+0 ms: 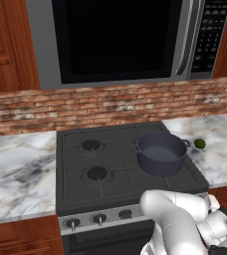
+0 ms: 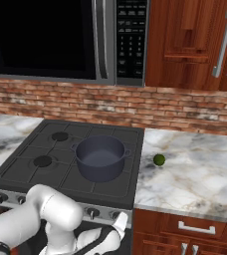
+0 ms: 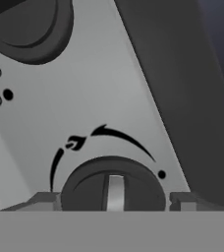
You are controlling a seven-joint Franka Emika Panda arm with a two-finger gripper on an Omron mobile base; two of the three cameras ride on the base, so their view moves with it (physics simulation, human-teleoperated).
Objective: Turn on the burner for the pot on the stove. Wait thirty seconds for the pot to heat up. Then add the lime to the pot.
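While both base views show the pot point(image 1: 161, 153) on the stove point(image 1: 85, 187) and the lime point(image 1: 199, 144) on the tabletop point(image 2: 200, 169), the hand view shows fingers point(image 3: 44, 201) apart, flanking a knob point(image 3: 113, 189) partly cut off.

We see a marble surface point(image 1: 21, 169) L & R of the stove point(image 1: 85, 187), w/ a brick wall behind. The stove sits flush between the two stretches; black grates cover its top. The pot point(image 1: 161, 153) stands upright on the R-side grate, toward the front, lidless. The lime point(image 1: 199, 144) lies on the R stretch of the surface, near the pot but not touching it, just off the stove's edge.
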